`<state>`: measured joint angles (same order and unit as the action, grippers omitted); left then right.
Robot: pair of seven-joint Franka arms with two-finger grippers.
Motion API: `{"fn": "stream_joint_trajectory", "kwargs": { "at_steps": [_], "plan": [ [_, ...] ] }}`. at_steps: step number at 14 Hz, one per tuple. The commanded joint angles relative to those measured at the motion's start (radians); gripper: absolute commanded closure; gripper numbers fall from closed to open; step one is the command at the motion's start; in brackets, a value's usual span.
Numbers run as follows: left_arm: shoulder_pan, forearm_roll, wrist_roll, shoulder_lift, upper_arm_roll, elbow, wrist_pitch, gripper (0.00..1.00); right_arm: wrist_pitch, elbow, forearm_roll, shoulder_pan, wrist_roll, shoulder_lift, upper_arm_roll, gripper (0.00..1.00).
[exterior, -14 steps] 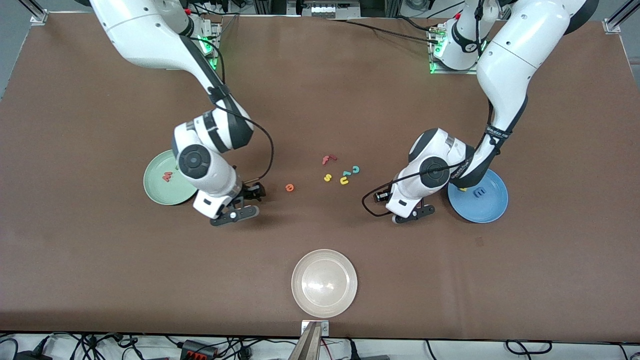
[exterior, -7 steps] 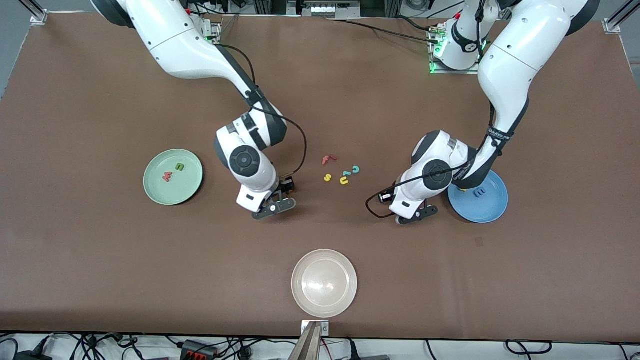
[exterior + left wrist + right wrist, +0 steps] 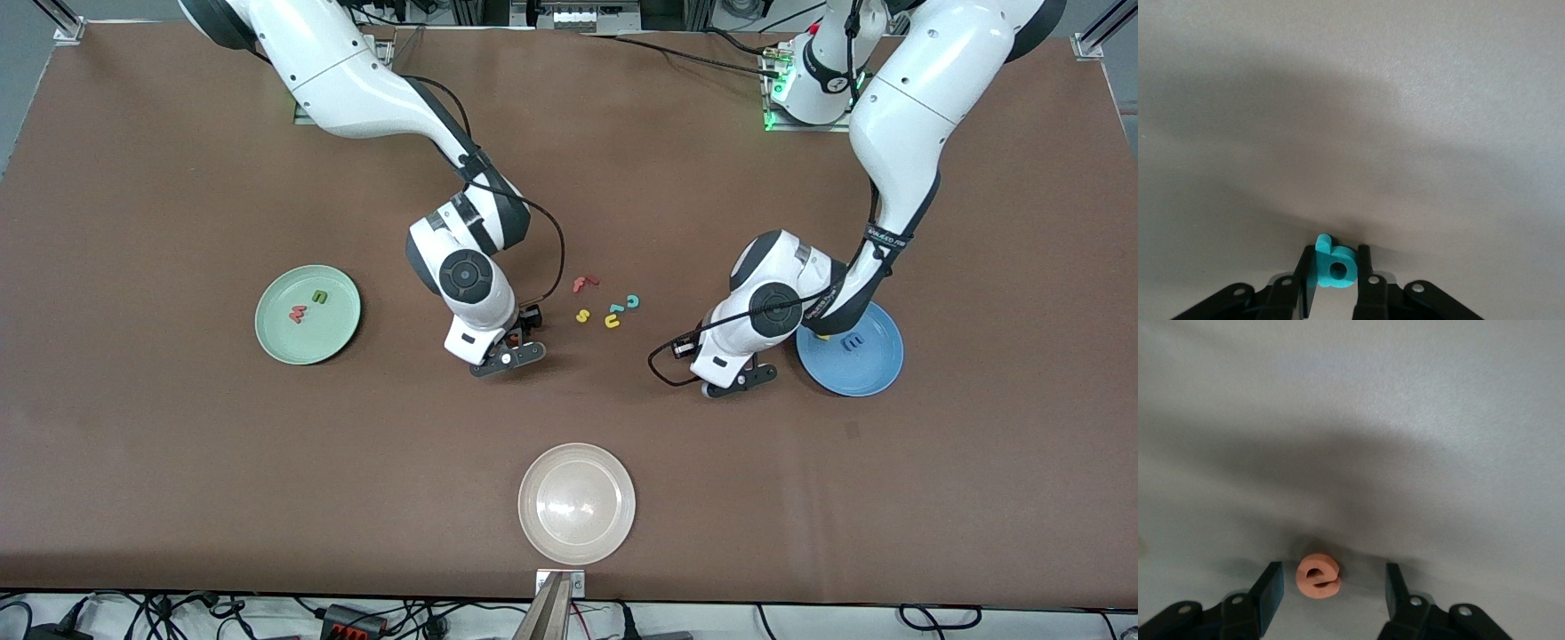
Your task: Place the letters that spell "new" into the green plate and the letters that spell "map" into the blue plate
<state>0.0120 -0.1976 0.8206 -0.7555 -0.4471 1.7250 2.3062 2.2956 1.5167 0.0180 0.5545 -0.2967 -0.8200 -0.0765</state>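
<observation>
My left gripper (image 3: 1336, 257) is shut on the teal p (image 3: 1335, 267), low over the table beside the blue plate (image 3: 876, 364); in the front view the hand (image 3: 740, 380) hides the p. The blue m (image 3: 853, 341) lies in that plate, and a bit of the yellow a (image 3: 823, 336) shows at the arm's edge. My right gripper (image 3: 1331, 577) stands open around the orange e (image 3: 1317, 575), which lies on the table; that hand (image 3: 507, 356) covers the e in the front view. The green plate (image 3: 283, 342) holds the salmon-red w (image 3: 297, 313) and dark green n (image 3: 319, 296).
Loose letters lie between the two hands: a red f (image 3: 584, 284), a yellow s (image 3: 582, 316), a yellow u (image 3: 612, 321), a teal c (image 3: 633, 301) and a small teal piece (image 3: 615, 308). A white-beige plate (image 3: 576, 503) sits nearer the front camera.
My right arm swung from beside the green plate to the orange e, uncovering the n in that plate. My left gripper's fingers closed onto the teal p with little movement of the arm.
</observation>
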Motion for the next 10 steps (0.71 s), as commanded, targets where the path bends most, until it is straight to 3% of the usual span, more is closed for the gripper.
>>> {"fn": "stream_joint_trajectory", "kwargs": {
  "at_steps": [1, 3, 8, 10],
  "plan": [
    [-0.035, 0.009, -0.163, 0.042, 0.001, -0.025, -0.121, 0.90, -0.007, -0.026, 0.040, 0.013, -0.021, -0.025, 0.012, 0.34],
    [-0.089, 0.009, -0.289, 0.073, 0.002, -0.030, -0.159, 0.90, -0.007, -0.026, 0.046, 0.015, -0.021, -0.027, 0.012, 0.41],
    [-0.190, -0.088, -0.505, 0.154, 0.002, -0.025, -0.339, 0.90, -0.007, -0.026, 0.074, 0.012, -0.015, -0.025, 0.012, 0.86],
    [-0.225, -0.153, -0.509, 0.163, 0.001, -0.016, -0.373, 0.90, -0.007, -0.024, 0.076, 0.001, -0.024, -0.018, 0.012, 0.91]
  ]
}}
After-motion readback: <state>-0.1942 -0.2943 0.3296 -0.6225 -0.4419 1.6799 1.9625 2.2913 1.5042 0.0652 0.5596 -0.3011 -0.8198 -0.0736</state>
